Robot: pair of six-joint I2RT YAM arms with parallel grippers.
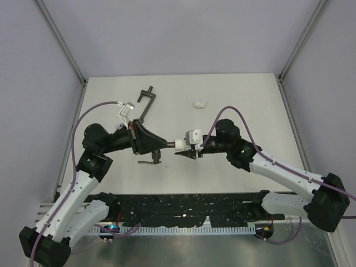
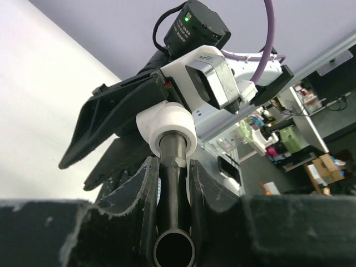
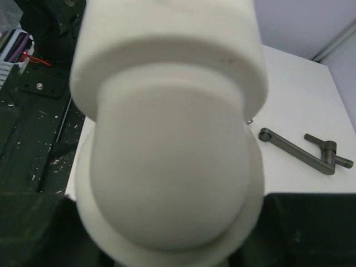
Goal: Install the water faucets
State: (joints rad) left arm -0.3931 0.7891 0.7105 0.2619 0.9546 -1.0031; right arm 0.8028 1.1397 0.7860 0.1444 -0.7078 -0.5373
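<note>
Top external view: dark faucet point(image 1: 151, 161) sat clamped in left gripper point(image 1: 156, 142), its stem lying level and pointing right, straight into white elbow fitting point(image 1: 181, 143), which right gripper point(image 1: 184, 148) pinched from the opposite side.

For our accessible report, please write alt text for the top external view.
Mid-table, the left end effector grips a dark faucet whose tip sits in a white elbow fitting held by the right end effector. Beyond them lie a dark T-handled bar and a small white fitting.
</note>
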